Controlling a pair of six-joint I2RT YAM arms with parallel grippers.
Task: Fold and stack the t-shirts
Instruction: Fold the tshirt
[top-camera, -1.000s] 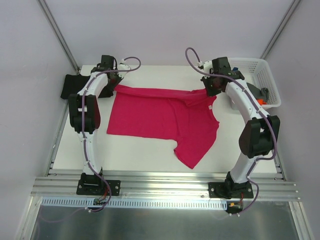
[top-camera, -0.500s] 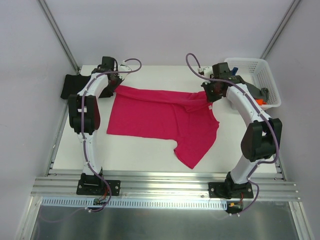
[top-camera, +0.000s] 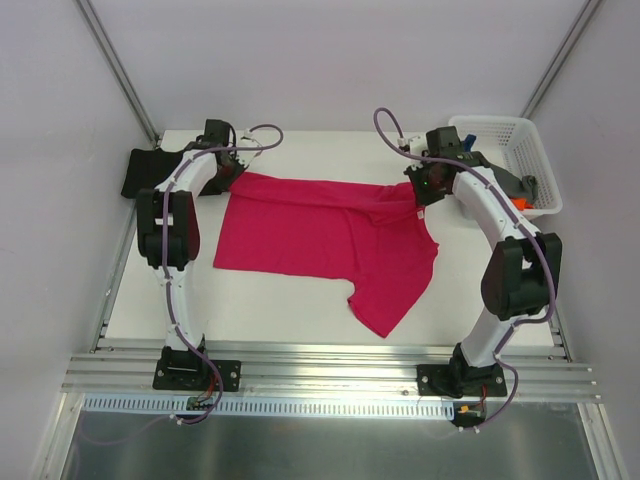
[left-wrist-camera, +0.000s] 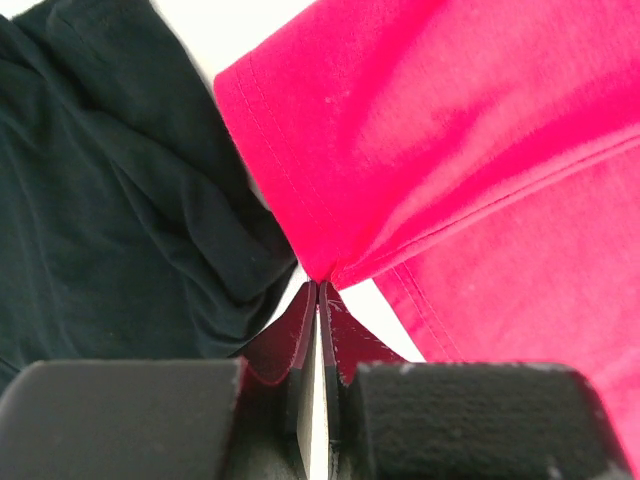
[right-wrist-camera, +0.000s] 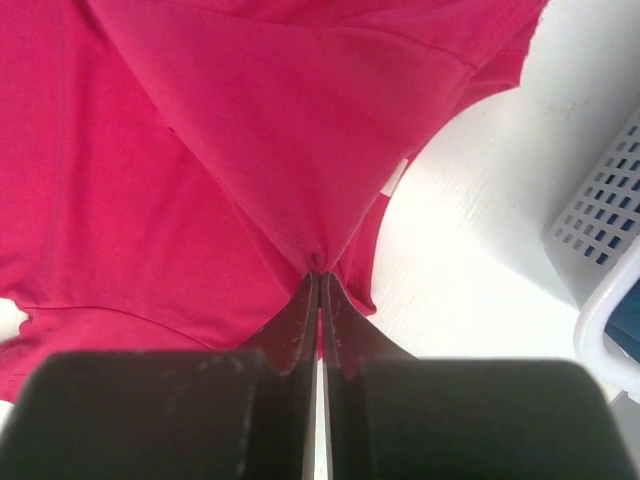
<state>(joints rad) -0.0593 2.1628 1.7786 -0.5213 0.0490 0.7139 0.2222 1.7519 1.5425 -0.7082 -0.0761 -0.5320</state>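
Bright even light, soft shadows, blurry left hand (left-wrist-camera: 318, 290).

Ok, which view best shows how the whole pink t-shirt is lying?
The top external view: nearly all of the pink t-shirt shows, spread on the table. The left wrist view gives only a hemmed corner pinched by the left gripper, beside the black t-shirt; the right wrist view only a fold pinched by the right gripper.

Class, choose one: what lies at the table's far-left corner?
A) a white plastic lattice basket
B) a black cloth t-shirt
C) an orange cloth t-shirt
B: the black cloth t-shirt lies there beside the crimson-pink cloth t-shirt; the white plastic lattice basket stands far right.
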